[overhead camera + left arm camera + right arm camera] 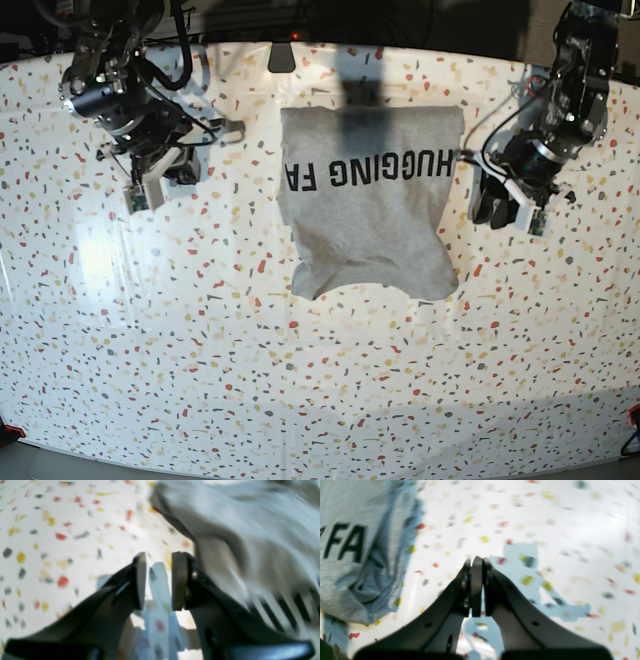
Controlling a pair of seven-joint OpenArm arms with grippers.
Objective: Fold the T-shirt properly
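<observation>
T-shirt point(369, 205): lay on the speckled table point(300, 380), upper middle of the base view, both sides folded in so it made a tall grey block; black lettering ran upside down across its upper part, and the bottom edge was rumpled and uneven.

Lettering point(343, 542): in the right wrist view the letters "FA" showed at the far left of the frame, on the bunched edge of the cloth.

Left gripper point(158, 581): stood at the right of the base view, just beside the shirt's right edge; in its own camera the two pads were a narrow gap apart with nothing between them, only table showing through. The blurred grey cloth filled the upper right of that frame, close against the right-hand finger; whether it touched I could not tell.

Right gripper point(477, 587): sat at the upper left of the base view, well apart from the shirt; its fingers were pressed together, holding nothing, over bare table.

Table: white with red, yellow and grey flecks, glossy, with a bright patch of glare at the left of the base view.
</observation>
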